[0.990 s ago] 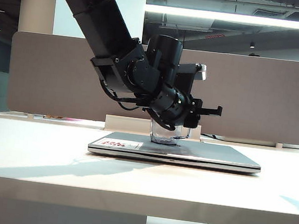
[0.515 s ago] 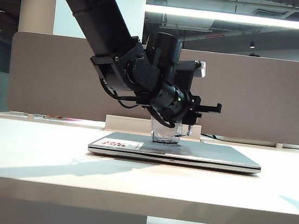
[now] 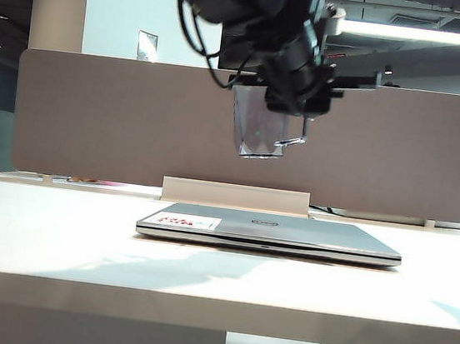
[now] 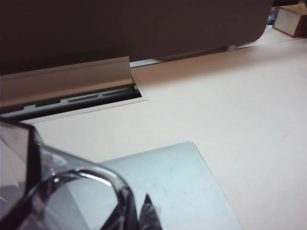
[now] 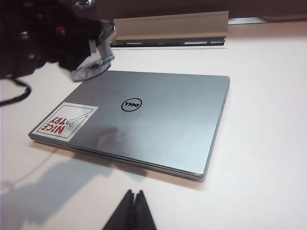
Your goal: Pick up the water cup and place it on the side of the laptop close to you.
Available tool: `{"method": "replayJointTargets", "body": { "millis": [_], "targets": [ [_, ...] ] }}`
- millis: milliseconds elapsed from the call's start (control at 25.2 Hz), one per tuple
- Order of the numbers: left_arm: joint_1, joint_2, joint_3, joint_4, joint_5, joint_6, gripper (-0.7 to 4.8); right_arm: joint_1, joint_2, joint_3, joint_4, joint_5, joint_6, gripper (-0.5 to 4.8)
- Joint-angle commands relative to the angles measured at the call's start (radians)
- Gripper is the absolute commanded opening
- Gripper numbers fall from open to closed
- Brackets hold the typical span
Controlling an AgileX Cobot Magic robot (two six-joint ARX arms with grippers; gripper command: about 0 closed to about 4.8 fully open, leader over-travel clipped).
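With my left end effector (image 3: 299, 105) clamped on the transparent grey-tinted faceted water cup (image 3: 258, 127), carried above the closed silver-grey laptop (image 3: 290, 232), next comes lowering it onto the desk (image 3: 77, 254) nearside; my right end effector (image 5: 134, 211), closed and empty, idles nearby.

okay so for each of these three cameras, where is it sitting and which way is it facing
Exterior view: low at the table's near edge, facing the divider; shows the closed laptop and the left gripper holding the water cup high above it.
Left wrist view: on the raised left arm, looking down past the water cup at the laptop's corner.
Right wrist view: on the right arm, above the table, looking down at the laptop lid; the shut right gripper shows.
All three views share the laptop and cup.
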Motion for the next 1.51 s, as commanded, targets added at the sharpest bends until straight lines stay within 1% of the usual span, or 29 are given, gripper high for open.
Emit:
{"method": "replayJointTargets", "body": {
  "millis": [40, 119, 198, 317, 396, 475, 515, 713, 832, 872, 1189, 1387, 1506],
  "targets": [
    [-0.078, -0.011, 0.002, -0.067, -0.131, -0.055, -0.06, -0.002, -0.002, 0.004, 0.013, 0.002, -0.022, -0.08],
    [-0.111, -0.011, -0.003, -0.096, -0.18, -0.09, -0.06, -0.002, -0.003, 0.004, 0.013, 0.002, -0.047, -0.08],
    [-0.149, -0.011, -0.029, -0.095, -0.232, -0.128, -0.06, -0.003, -0.004, 0.004, 0.013, 0.008, -0.053, -0.08],
    [-0.177, -0.011, -0.07, -0.1, -0.272, -0.168, -0.06, -0.013, -0.005, 0.004, 0.011, 0.009, -0.053, -0.08],
    [-0.187, -0.011, -0.107, -0.1, -0.273, -0.214, -0.06, -0.024, -0.007, 0.004, 0.009, 0.007, -0.053, -0.08],
    [-0.196, -0.011, -0.168, -0.1, -0.272, -0.296, -0.06, -0.047, -0.016, 0.004, -0.008, 0.005, -0.051, -0.08],
    [-0.201, -0.011, -0.193, -0.099, -0.267, -0.317, -0.06, -0.055, -0.02, 0.004, -0.019, 0.002, -0.051, -0.08],
    [-0.203, -0.01, -0.238, -0.098, -0.262, -0.365, -0.06, -0.056, -0.022, 0.004, -0.032, 0.002, -0.051, -0.08],
    [-0.203, -0.006, -0.26, -0.061, -0.254, -0.365, -0.06, -0.056, -0.022, 0.004, -0.032, 0.001, -0.051, -0.08],
    [-0.203, -0.006, -0.262, -0.061, -0.238, -0.365, -0.06, -0.056, -0.022, 0.004, -0.032, 0.001, -0.051, -0.08],
    [-0.204, 0.005, -0.271, -0.062, -0.219, -0.365, -0.06, -0.056, -0.022, 0.004, -0.039, -0.002, -0.047, -0.08],
    [-0.24, 0.027, -0.271, -0.061, -0.216, -0.366, -0.05, -0.056, -0.022, 0.004, -0.04, -0.002, -0.048, -0.08],
    [-0.245, 0.027, -0.271, -0.062, -0.224, -0.365, 0.01, -0.056, -0.022, 0.004, -0.04, -0.002, -0.048, -0.08]
  ]
}}
